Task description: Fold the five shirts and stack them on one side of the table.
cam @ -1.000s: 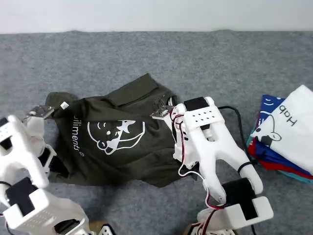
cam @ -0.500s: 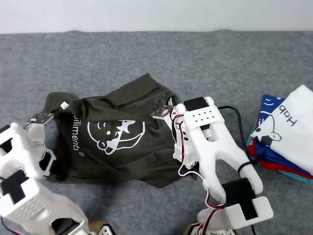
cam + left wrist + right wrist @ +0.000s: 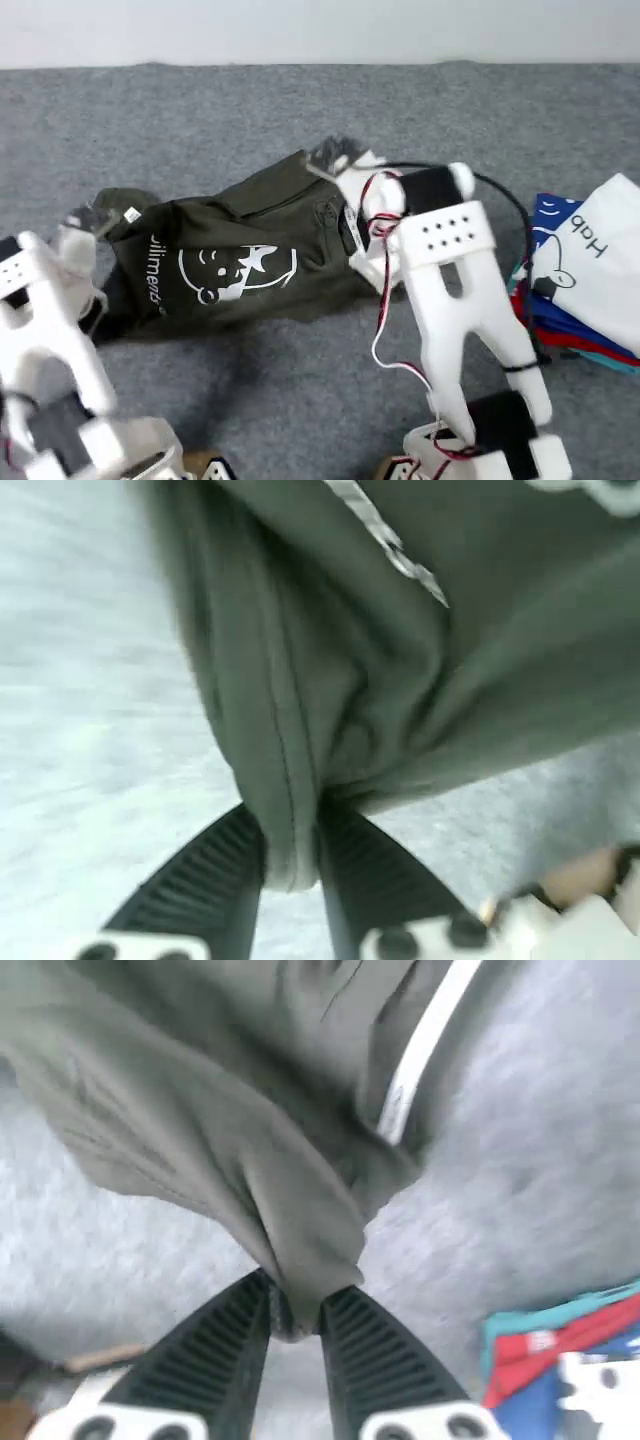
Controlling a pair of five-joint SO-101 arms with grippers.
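Pinching the olive shirt [image 3: 240, 270] at both ends: your left gripper [image 3: 290, 832] and right gripper [image 3: 295, 1307] each clench bunched cloth; folded stack [image 3: 590, 285] lies beside the right arm.

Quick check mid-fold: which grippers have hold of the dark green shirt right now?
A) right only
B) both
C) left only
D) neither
B: each wrist view shows a fold of the dark green shirt pinched in that arm's own closed gripper, the left gripper and the right gripper.
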